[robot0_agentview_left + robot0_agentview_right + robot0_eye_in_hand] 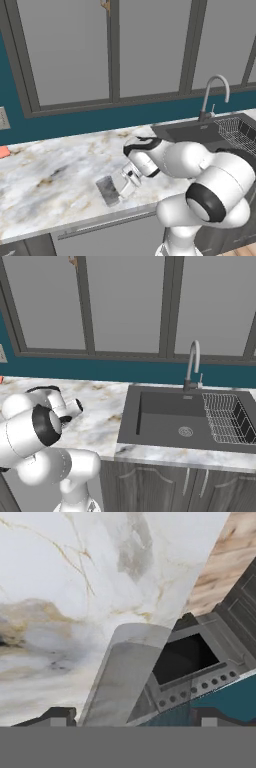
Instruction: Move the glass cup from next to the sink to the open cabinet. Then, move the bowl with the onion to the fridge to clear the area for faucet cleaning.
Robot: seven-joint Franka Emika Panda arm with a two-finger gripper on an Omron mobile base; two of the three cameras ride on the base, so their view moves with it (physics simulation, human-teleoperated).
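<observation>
Gripper (119,190) sits low over the marble worktop (45,170), near its front edge, with the glass cup (107,190) between its two fingers; the arm reaches leftward from the base toward it. From the left base view the cup is held tilted above the worktop, close to the front edge and well to the left of the sink (200,131). Hand view: the glass cup (122,677) rises from the bottom centre between the two dark fingertips (60,716), one tip on each side, each right at the cup wall, so the jaws are closed on the cup and hold it. Through and beside the translucent cup, the hand view shows marble on one side and dark cabinet fronts and wood-look floor on the other. Right base view: the sink (165,421) is a dark recessed basin set into the worktop, a wire rack (227,418) at its right side, and the faucet (192,363) standing at its back edge. The faucet (214,95) also shows at the back of the worktop in the left base view. A large window (65,50) with grey frames and panes sits above the teal back wall.
</observation>
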